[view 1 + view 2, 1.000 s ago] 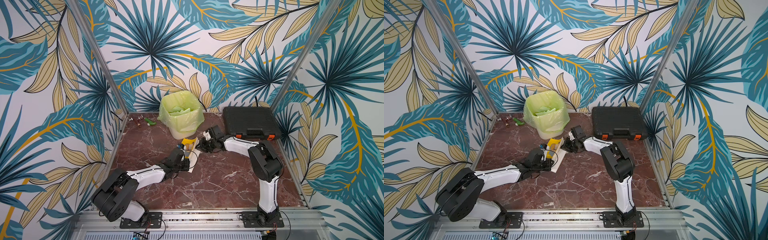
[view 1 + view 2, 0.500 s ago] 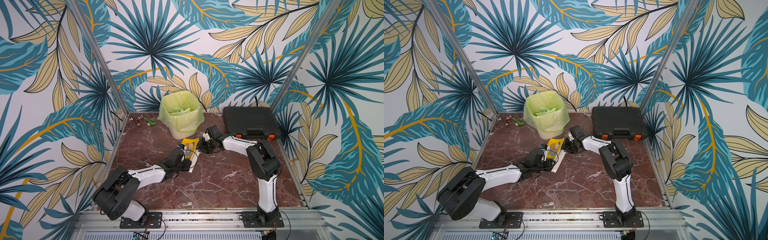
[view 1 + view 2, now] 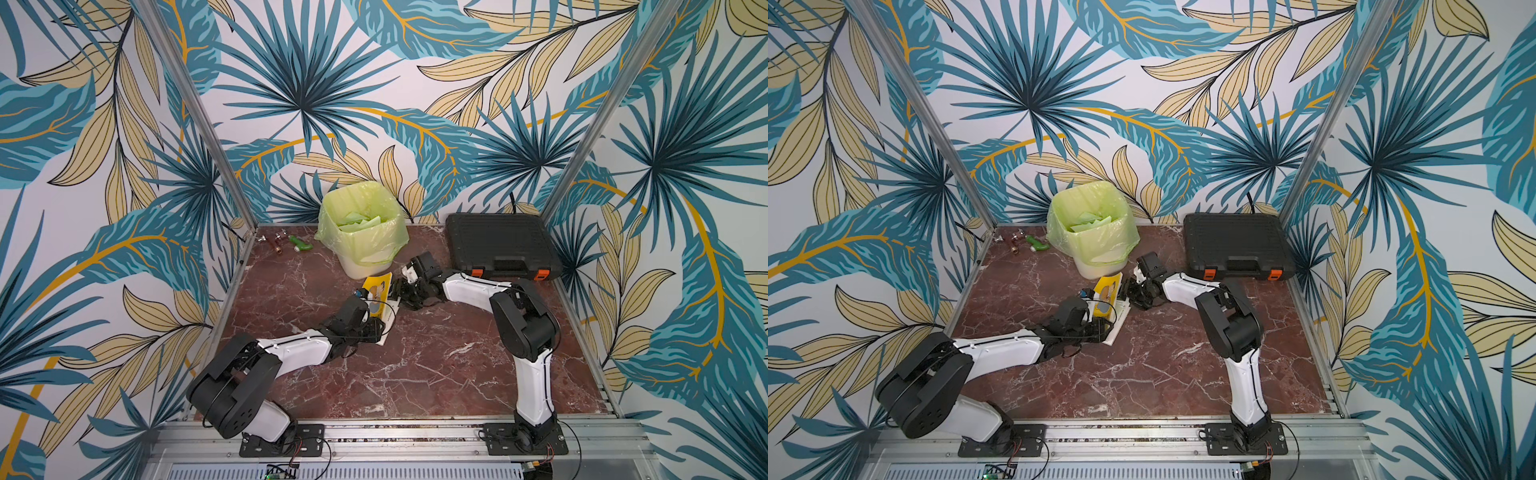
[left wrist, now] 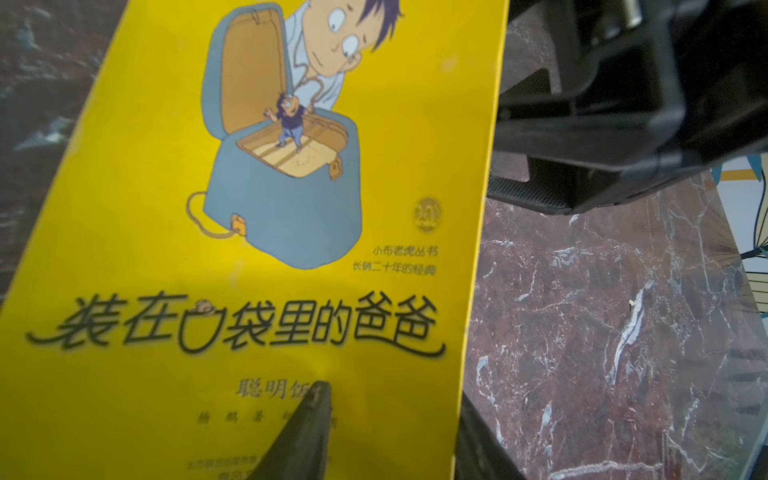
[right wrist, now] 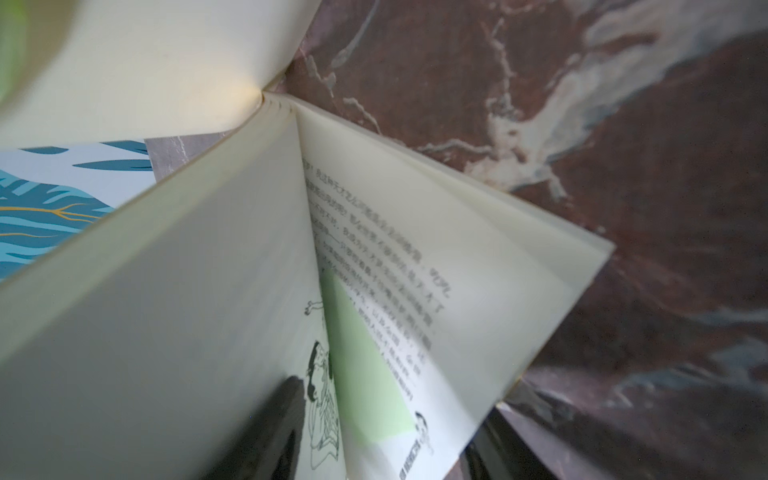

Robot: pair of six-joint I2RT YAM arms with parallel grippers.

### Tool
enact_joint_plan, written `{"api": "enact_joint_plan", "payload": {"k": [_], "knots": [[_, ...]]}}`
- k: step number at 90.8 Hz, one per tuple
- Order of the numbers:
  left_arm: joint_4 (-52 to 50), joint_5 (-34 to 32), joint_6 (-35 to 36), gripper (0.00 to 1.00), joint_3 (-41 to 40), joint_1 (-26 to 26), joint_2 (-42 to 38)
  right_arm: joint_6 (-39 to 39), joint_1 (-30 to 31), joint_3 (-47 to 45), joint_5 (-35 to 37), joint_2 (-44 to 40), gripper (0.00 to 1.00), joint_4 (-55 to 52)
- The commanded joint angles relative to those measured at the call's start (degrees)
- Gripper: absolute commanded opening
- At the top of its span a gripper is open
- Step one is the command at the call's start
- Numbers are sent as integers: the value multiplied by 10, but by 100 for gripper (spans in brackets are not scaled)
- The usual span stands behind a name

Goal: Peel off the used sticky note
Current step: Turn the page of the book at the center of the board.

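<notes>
Tipping up steeper than a second ago, the yellow cover (image 3: 377, 291) is standing off the counter (image 3: 436, 365), and both grippers are easing toward each other. The left gripper (image 4: 390, 415) is straddling the cover's edge, jaws parted. The right gripper (image 5: 390, 399) is spread wide around loose pages. The green sticky note (image 5: 361, 374) is lying on the printed page by the gutter, right between its fingers. Best now: closing on the note's free edge alone and peeling slowly.

Yellow book cover (image 4: 137, 232) (blue bag cartoon), pale green sticky note (image 5: 365, 374), red-brown white-veined surface (image 3: 415, 365), lime-green bin liner (image 3: 365, 243), black case (image 3: 498, 243).
</notes>
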Motion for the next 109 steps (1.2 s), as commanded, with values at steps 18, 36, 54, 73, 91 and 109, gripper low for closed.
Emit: {"api": "enact_joint_plan", "payload": {"k": [18, 36, 54, 73, 91, 109], "knots": [[-19, -28, -5, 56, 2, 8, 11, -4, 13, -3, -4, 25, 69, -7], [-65, -61, -7, 58, 22, 9, 10, -5, 17, -6, -2, 27, 70, -10], [-134, -118, 16, 62, 60, -11, 7, -5, 20, -9, -4, 30, 71, -6], [-211, -218, 49, 51, 113, -58, 15, -4, 22, -8, -4, 31, 71, -3], [-262, -273, 69, 28, 143, -85, 30, -2, 21, -10, -5, 29, 71, 1], [-249, -273, 80, 0, 136, -88, 20, -11, 18, -18, 0, 16, 70, -5]]}}
